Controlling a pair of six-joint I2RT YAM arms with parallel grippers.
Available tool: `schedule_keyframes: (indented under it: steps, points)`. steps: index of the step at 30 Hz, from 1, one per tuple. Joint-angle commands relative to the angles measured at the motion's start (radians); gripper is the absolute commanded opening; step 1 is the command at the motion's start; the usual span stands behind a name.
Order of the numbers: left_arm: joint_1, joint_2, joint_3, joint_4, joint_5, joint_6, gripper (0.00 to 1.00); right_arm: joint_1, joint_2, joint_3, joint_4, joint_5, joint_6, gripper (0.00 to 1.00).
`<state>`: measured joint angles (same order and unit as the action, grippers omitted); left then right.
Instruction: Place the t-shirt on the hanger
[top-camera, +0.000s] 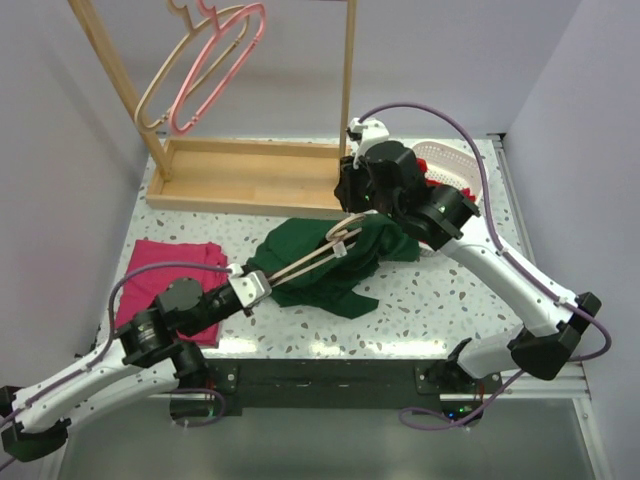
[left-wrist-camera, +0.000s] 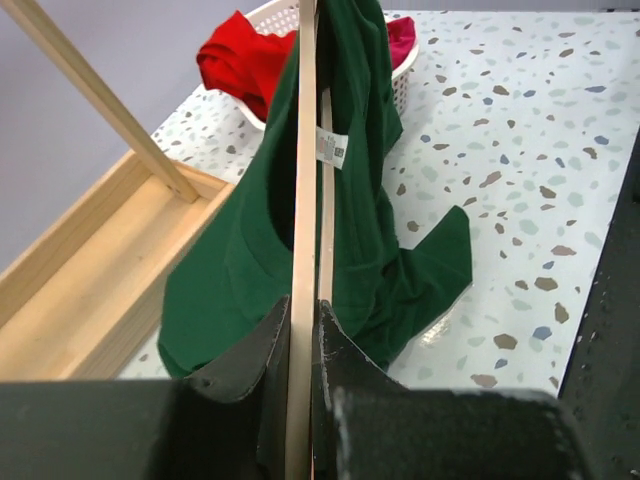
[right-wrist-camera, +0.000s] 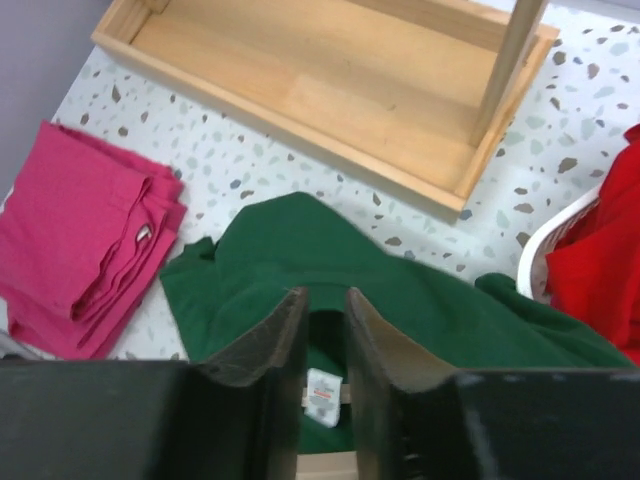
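The dark green t-shirt (top-camera: 322, 282) lies bunched at the table's middle, its neck end lifted. The pale wood hanger (top-camera: 312, 262) runs into the neck opening, its hook near the collar. My left gripper (top-camera: 262, 283) is shut on the hanger's near end (left-wrist-camera: 303, 150), with the t-shirt (left-wrist-camera: 240, 260) draped round the wood and the white label (left-wrist-camera: 331, 147) beside it. My right gripper (top-camera: 366, 212) is above the collar; in the right wrist view it (right-wrist-camera: 325, 295) is empty, with the collar edge of the t-shirt (right-wrist-camera: 270, 250), the label (right-wrist-camera: 322, 395) and a bit of the hanger (right-wrist-camera: 325, 466) below.
A wooden rack with a base tray (top-camera: 250, 178) stands at the back, carrying a pink hanger (top-camera: 228, 65) and a beige hanger (top-camera: 168, 85). A folded magenta garment (top-camera: 170, 265) lies at the left. A white basket (top-camera: 455, 160) with a red garment (left-wrist-camera: 240, 60) sits at the back right.
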<state>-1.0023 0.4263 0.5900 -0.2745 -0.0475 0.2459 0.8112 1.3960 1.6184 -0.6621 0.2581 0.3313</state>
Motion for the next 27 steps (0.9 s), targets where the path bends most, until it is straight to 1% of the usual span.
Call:
schedule_keyframes:
  steps: [1, 2, 3, 5, 6, 9, 10, 11, 13, 14, 18, 19, 20, 21, 22, 23, 25, 27]
  points:
    - [-0.005, 0.037, -0.059, 0.378, 0.020, -0.111, 0.00, 0.014, -0.043, 0.008, 0.019, -0.051, -0.026, 0.35]
    - [-0.005, 0.045, -0.083, 0.403, 0.011, -0.126, 0.00, 0.014, -0.055, -0.008, 0.022, -0.019, -0.025, 0.42]
    - [-0.005, 0.045, -0.094, 0.425, 0.006, -0.146, 0.00, 0.014, -0.081, -0.041, 0.025, -0.002, -0.017, 0.53]
    - [-0.005, 0.048, -0.120, 0.471, -0.015, -0.163, 0.00, 0.008, -0.115, -0.084, 0.019, 0.056, -0.012, 0.61]
    - [-0.005, 0.046, -0.125, 0.477, -0.023, -0.172, 0.00, 0.002, -0.132, -0.100, 0.012, 0.076, -0.006, 0.67]
    - [-0.005, 0.040, -0.145, 0.485, -0.064, -0.194, 0.00, -0.027, -0.227, -0.178, 0.004, 0.159, 0.023, 0.72]
    - [-0.005, 0.028, -0.154, 0.486, -0.077, -0.195, 0.00, -0.035, -0.280, -0.202, 0.007, 0.168, 0.034, 0.74]
    - [-0.005, 0.022, -0.159, 0.486, -0.083, -0.200, 0.00, -0.037, -0.311, -0.257, 0.013, 0.179, 0.044, 0.74]
    - [-0.005, 0.003, -0.173, 0.488, -0.103, -0.214, 0.00, -0.041, -0.389, -0.308, 0.021, 0.204, 0.077, 0.75]
    - [-0.005, 0.002, -0.176, 0.488, -0.106, -0.218, 0.00, -0.041, -0.409, -0.351, 0.030, 0.210, 0.087, 0.76]
    - [-0.005, 0.003, -0.176, 0.488, -0.097, -0.221, 0.00, -0.044, -0.460, -0.417, 0.061, 0.199, 0.126, 0.76]
    - [-0.005, 0.008, -0.173, 0.488, -0.098, -0.224, 0.00, -0.043, -0.462, -0.425, 0.061, 0.167, 0.130, 0.73]
    - [-0.005, 0.006, -0.173, 0.488, -0.101, -0.226, 0.00, -0.044, -0.468, -0.458, 0.090, 0.141, 0.133, 0.67]
    - [-0.005, 0.008, -0.170, 0.483, -0.103, -0.230, 0.00, -0.044, -0.476, -0.483, 0.111, 0.113, 0.150, 0.66]
    - [-0.005, 0.008, -0.164, 0.477, -0.104, -0.231, 0.00, -0.043, -0.486, -0.512, 0.140, 0.068, 0.158, 0.66]
    - [-0.005, 0.006, -0.162, 0.475, -0.103, -0.234, 0.00, -0.043, -0.494, -0.572, 0.206, 0.035, 0.163, 0.67]
    - [-0.005, 0.002, -0.157, 0.478, -0.098, -0.238, 0.00, -0.044, -0.485, -0.609, 0.268, -0.009, 0.170, 0.67]
    - [-0.005, 0.000, -0.157, 0.488, -0.097, -0.238, 0.00, -0.044, -0.422, -0.612, 0.326, -0.042, 0.160, 0.68]
